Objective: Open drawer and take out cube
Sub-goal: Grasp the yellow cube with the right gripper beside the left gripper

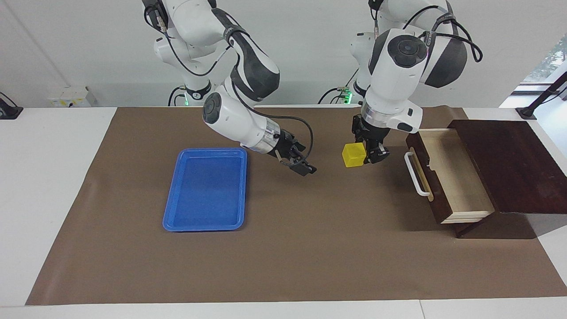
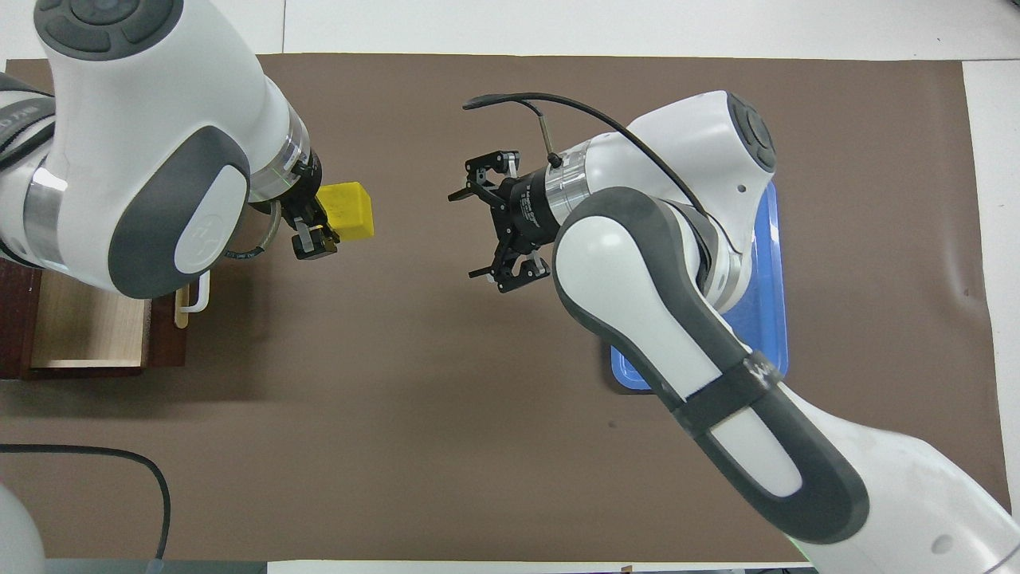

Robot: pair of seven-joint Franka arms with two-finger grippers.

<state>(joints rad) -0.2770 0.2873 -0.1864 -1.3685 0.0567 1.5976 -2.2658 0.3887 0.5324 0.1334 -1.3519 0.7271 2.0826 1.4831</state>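
Cube [image 1: 354, 155]: small, bright yellow, solid

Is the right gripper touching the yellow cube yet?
Apart. The overhead view shows bare brown mat between the open right gripper and the cube, which the left gripper holds above the mat beside the open drawer.
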